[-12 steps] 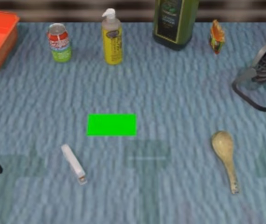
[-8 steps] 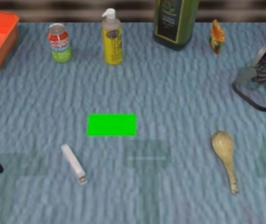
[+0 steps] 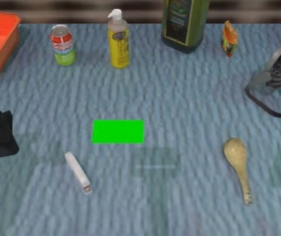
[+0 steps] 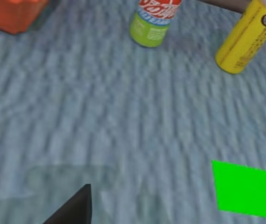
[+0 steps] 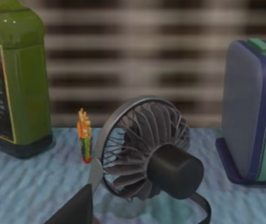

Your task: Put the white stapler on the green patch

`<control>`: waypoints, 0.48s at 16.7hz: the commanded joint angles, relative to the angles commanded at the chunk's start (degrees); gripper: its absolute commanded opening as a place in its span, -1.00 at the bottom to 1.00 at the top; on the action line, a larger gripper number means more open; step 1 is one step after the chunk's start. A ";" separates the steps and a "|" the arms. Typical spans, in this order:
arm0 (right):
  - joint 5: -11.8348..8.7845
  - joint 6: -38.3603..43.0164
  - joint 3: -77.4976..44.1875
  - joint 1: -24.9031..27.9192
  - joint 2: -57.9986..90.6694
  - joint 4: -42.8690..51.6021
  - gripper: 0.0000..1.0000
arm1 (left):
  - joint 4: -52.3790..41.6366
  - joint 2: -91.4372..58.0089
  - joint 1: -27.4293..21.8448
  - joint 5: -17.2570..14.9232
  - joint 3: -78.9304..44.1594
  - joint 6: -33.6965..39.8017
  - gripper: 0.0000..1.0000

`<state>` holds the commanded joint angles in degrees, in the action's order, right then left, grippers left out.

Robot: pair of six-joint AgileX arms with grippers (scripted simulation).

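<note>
While the top view shows the white stapler (image 3: 78,172), the left wrist view misses it; left gripper (image 3: 0,132) grip unreadable.

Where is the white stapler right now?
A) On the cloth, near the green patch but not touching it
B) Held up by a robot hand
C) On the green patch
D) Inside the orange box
A: in the top view the white stapler lies flat on the cloth, apart from the green patch, with no gripper holding it; the left gripper is off at the table's left edge.
</note>
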<state>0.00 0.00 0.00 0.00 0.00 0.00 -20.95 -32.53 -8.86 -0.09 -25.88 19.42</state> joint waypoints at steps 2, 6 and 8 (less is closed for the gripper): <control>0.00 0.00 0.00 0.00 0.00 0.00 1.00 | -6.90 -12.25 -2.71 0.11 -7.73 5.95 1.00; 0.00 0.00 0.00 0.00 0.00 0.00 1.00 | -20.72 -35.93 -8.13 0.31 -22.87 17.76 1.00; 0.00 0.00 0.00 0.00 0.00 0.00 1.00 | -26.88 -45.67 -10.64 0.34 -29.93 23.20 1.00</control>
<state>0.00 0.00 0.00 0.00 0.00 0.00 -47.84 -78.20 -19.50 0.25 -55.80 42.62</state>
